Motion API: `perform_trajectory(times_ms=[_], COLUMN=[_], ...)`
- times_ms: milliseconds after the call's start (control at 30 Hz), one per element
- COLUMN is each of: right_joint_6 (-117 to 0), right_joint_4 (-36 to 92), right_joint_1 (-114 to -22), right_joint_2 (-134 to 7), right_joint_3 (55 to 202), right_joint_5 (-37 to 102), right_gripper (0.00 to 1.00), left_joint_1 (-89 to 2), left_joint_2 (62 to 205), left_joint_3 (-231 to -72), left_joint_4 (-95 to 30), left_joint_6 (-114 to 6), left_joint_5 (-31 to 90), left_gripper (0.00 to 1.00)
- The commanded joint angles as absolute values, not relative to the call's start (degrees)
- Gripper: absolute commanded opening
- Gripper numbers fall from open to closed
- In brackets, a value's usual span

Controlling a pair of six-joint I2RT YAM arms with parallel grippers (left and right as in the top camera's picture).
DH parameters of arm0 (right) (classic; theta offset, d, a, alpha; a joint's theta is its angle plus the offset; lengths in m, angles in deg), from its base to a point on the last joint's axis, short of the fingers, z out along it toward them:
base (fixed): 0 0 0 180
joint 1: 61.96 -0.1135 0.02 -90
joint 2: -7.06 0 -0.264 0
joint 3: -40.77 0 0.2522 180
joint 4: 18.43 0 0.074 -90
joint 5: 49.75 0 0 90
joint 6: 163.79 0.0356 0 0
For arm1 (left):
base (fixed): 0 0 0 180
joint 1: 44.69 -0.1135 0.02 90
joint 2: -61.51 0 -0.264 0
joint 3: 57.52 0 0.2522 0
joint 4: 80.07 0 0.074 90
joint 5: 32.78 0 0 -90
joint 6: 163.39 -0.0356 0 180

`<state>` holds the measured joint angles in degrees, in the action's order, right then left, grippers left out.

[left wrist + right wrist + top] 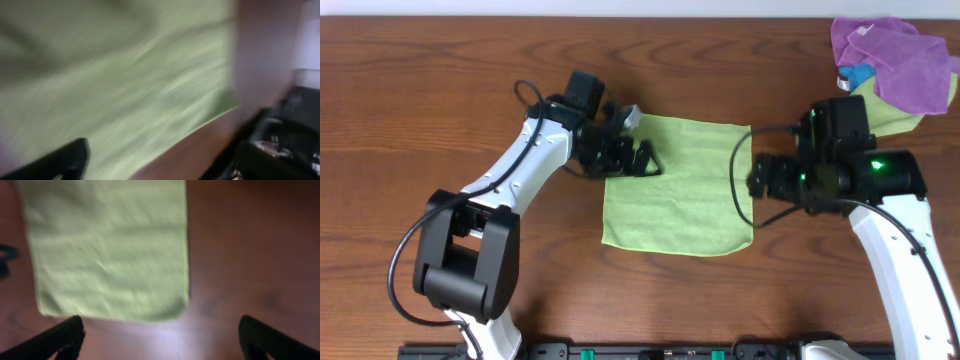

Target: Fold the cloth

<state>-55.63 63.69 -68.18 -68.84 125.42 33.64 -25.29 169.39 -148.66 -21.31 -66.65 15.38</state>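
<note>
Currently the cloth (680, 190) is seen lying flat on the wooden table (440, 80), approx. mid-table, w/ its edges roughly square to the table's.

L gripper (645, 160) is placed low over the cloth's far-left corner area. The left wrist view is heavily blurred: one dark finger (60, 162) is seen bottom left and a second dark shape bottom right. The jaws are thus read as spread wide, w/ green fabric beneath and nothing pinched btwn them as far as can be told.

R gripper (758, 178) is held just beside the cloth's right edge, about midway along it. In the right wrist view its fingers (55, 340) are set wide apart over bare wood w/ nothing held, and the cloth's near edge lies just ahead of them.

A purple cloth (895, 55) is bunched at the table's far-right corner w/ a yellower green cloth (898, 120) beside it, both apart from the cloth.
</note>
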Motion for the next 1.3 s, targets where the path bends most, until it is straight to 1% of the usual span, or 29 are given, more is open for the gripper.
perform_trajectory(times_ms=[0,33,67,200,300,400,433,500,567,700,733,900,1000,1167,1267], right_joint_6=[-54.3,-54.06,-53.49,-53.17,-52.12,-50.41,-50.39,-50.35,-48.9,-47.59,-47.39,-45.06,-44.84,-44.44,-44.86], right_joint_4=[66.99,67.42,67.38,67.27,68.78,70.09,69.72,68.67,67.93,64.91,63.75,57.44,54.77,52.41,49.94], right_joint_1=[-68.09,-68.09,-68.11,-68.09,-68.09,-68.09,-68.07,-67.96,-67.96,-67.94,-67.94,-67.91,-67.91,-67.48,-66.41], right_joint_2=[-67.66,-66.57,-65.21,-55.66,-48.73,-41.91,-40.19,-38.33,-37.89,-37.94,-37.94,-37.94,-37.98,-39.14,-41.35], right_joint_3=[125.62,124.92,124.11,118.69,114.25,110.01,108.68,106.25,103.3,96.98,95.41,88.33,85.44,83.28,82.86], right_joint_5=[36.87,36.87,36.9,35.83,34.25,33.14,31.91,27.91,25.25,22.75,21.66,17.77,17.51,18.84,18.82], right_gripper=[0.91,0.91,0.91,0.96,0.94,0.95,0.95,0.95,0.92,0.89,0.89,0.87,0.86,0.85,0.82], left_joint_1=[-24.57,-24.5,-24.46,-24.63,-23.87,-23.76,-23.85,-24.24,-24.26,-23.98,-24.0,-24.39,-24.42,-24.42,-24.44], left_joint_2=[166.0,164.99,163.66,158.15,153.67,147.86,146.37,143.75,142.59,142.76,142.79,142.79,142.79,142.94,144.03], left_joint_3=[-149.45,-149.39,-149.21,-147.92,-144.73,-138.13,-135.83,-130.39,-125.26,-119.14,-118.46,-114.63,-112.03,-110.92,-110.92], left_joint_4=[-14.45,-12.59,-11.06,-7.85,-7.35,-8.35,-9.21,-11.85,-15.22,-19.76,-20.05,-22.8,-26.76,-31.26,-33.68], left_joint_6=[-65.62,-65.6,-65.75,-65.62,-65.09,-63.72,-63.72,-62.6,-60.94,-59.63,-59.54,-58.97,-58.08,-56.77,-56.59], left_joint_5=[32.71,35.33,36.84,36.67,36.88,38.2,37.95,36.49,33.02,29.43,29.47,28.58,27.11,26.76,25.61], left_gripper=[0.82,0.84,0.88,0.89,0.87,0.88,0.93,0.92,0.87,0.88,0.86,0.84,0.87,0.88,0.88])
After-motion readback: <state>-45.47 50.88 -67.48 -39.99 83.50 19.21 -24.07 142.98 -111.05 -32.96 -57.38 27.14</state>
